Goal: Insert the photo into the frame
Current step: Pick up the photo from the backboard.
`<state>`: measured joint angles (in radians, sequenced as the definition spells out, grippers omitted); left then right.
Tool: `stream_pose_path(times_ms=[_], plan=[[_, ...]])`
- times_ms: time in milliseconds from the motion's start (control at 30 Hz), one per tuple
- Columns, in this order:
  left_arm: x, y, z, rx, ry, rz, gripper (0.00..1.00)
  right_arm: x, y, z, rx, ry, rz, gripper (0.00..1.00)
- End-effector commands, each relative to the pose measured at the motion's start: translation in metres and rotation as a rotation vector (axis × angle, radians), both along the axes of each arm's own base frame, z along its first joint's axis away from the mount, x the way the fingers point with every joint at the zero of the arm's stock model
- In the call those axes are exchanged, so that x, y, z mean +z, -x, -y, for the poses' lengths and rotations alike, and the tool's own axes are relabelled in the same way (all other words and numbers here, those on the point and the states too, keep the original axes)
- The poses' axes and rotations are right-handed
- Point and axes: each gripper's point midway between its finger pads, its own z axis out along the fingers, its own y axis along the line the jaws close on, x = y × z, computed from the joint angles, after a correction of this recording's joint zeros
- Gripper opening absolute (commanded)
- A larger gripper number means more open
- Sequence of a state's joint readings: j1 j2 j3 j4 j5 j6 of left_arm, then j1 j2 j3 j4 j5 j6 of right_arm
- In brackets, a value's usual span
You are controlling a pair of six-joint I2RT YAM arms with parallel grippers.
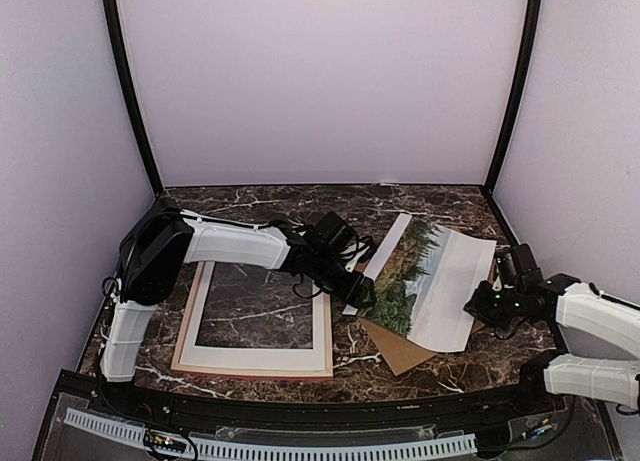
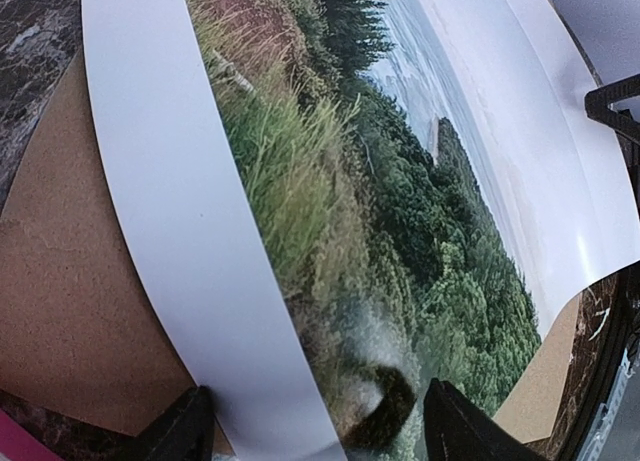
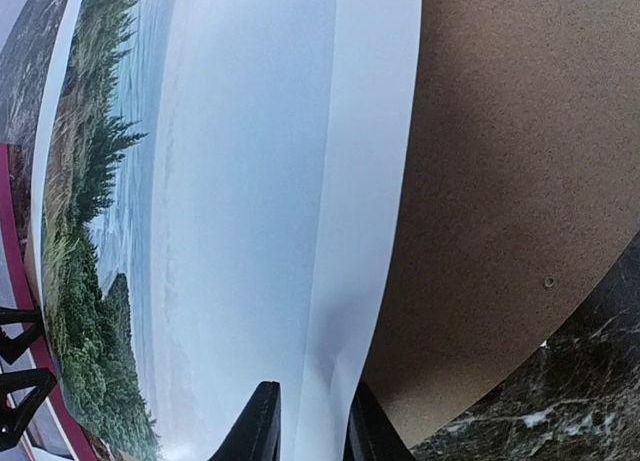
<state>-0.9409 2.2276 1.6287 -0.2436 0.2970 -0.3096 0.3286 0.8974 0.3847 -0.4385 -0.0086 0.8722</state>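
Observation:
The photo [image 1: 425, 271], a landscape print with a white margin, bows upward between my two grippers over the brown backing board [image 1: 400, 349]. My right gripper [image 3: 312, 416] is part open around the photo's white right margin [image 3: 350, 281], which is creased at the jaws; in the top view this gripper [image 1: 482, 306] is at the photo's right edge. My left gripper [image 2: 315, 411] is open, jaws wide apart, at the photo's near left edge [image 2: 180, 231]; in the top view it [image 1: 365, 293] touches that edge. The frame [image 1: 250, 370] lies flat at the left, a pink-red rail showing.
A white mat board with a window [image 1: 320, 331] lies in the frame, marble showing through it. The backing board [image 3: 500, 181] lies under the photo on the dark marble table [image 1: 300, 201]. Pale walls close in the back and sides.

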Motion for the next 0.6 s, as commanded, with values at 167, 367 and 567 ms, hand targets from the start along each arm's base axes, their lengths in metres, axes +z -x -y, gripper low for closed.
stream_pose_path(times_ms=[167, 367, 567], plan=[[-0.002, 0.009, -0.009, -0.006, -0.034, -0.006, 0.75, 0.024, -0.031, 0.004, 0.021, 0.055, 0.089, 0.12], [0.023, -0.001, -0.008, 0.008, -0.004, 0.073, 0.84, 0.071, -0.046, -0.005, 0.073, 0.052, 0.141, 0.00], [0.081, -0.015, -0.017, 0.060, 0.087, 0.262, 0.89, 0.123, -0.059, -0.033, 0.139, -0.077, 0.156, 0.00]])
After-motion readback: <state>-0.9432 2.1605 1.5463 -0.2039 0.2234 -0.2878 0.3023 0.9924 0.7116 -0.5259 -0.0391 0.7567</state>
